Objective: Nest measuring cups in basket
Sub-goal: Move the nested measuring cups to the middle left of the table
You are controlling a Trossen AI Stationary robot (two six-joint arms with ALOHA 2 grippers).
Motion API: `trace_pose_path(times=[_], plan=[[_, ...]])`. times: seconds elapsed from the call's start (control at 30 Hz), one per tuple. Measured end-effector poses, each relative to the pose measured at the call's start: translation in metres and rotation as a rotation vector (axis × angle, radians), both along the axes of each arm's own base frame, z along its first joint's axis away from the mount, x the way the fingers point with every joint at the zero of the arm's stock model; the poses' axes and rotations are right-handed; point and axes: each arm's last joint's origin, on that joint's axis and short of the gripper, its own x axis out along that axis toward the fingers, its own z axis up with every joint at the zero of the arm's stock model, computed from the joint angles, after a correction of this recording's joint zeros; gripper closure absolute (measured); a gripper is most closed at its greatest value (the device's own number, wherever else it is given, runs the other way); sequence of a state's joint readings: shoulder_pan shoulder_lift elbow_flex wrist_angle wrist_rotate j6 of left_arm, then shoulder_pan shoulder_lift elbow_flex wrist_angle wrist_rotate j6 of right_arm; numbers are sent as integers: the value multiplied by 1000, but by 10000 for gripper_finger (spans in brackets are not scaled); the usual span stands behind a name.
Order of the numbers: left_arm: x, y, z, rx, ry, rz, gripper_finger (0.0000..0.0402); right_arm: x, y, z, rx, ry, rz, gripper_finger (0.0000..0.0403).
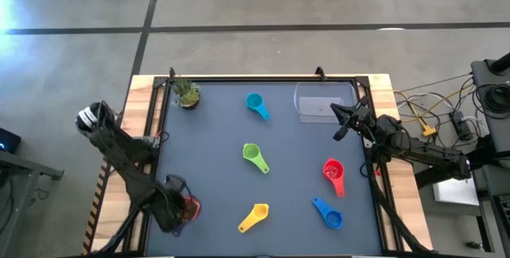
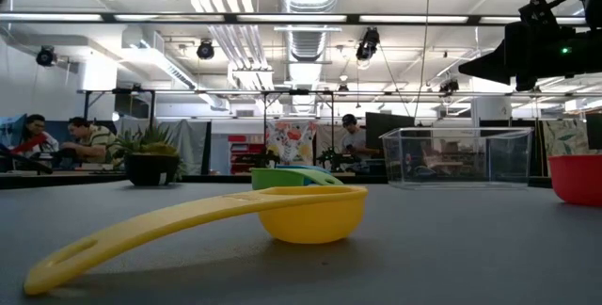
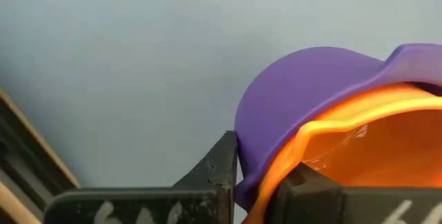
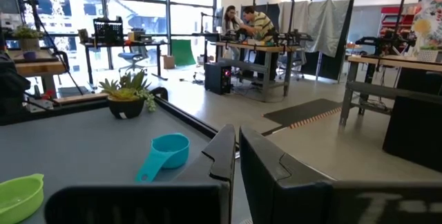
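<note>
Left pincer low at near-left corner of dark grey surface, clamped on wall of orange plastic measuring cup nested inside purple plastic measuring cup; one finger outside purple wall, other inside orange bowl. Pair held just above surface, near its edge rail.

Right pincer raised over far-right area, just beside near edge of clear rectangular plastic basket; fingers nearly together, only narrow slit between, holding nothing.

Basket sitting at far-right of surface, no cups seen inside.

Loose on surface: teal plastic measuring cup far centre, left of basket; green plastic measuring cup mid-surface; red plastic measuring cup right side; blue plastic measuring cup near-right; yellow plastic measuring cup near-centre, handle pointing toward near-left. All well apart from each other.

Small green potted plant at far-left corner.
</note>
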State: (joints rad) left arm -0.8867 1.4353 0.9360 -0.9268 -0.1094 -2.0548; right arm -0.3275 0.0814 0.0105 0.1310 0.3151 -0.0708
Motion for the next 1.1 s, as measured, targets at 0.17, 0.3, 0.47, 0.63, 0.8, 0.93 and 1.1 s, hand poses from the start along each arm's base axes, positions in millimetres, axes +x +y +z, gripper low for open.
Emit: trace_pose_path(times=[0.17, 0.3, 0.47, 0.63, 0.8, 0.93, 1.1], plan=[[11, 45, 25, 62, -52, -7, 388, 0, 0, 0, 0, 0, 0, 390], [22, 88, 34, 79, -89, -36, 388, 0, 0, 0, 0, 0, 0, 390], [31, 144, 32, 49, -113, -46, 388, 0, 0, 0, 0, 0, 0, 390], [39, 200, 18, 8, -178, -17, 388, 0, 0, 0, 0, 0, 0, 390], [46, 236, 2, -13, -153, -21, 388, 0, 0, 0, 0, 0, 0, 390], [62, 251, -6, -12, -102, -73, 388, 0, 0, 0, 0, 0, 0, 390], [85, 259, -21, -43, 10, -157, 388, 0, 0, 0, 0, 0, 0, 390]])
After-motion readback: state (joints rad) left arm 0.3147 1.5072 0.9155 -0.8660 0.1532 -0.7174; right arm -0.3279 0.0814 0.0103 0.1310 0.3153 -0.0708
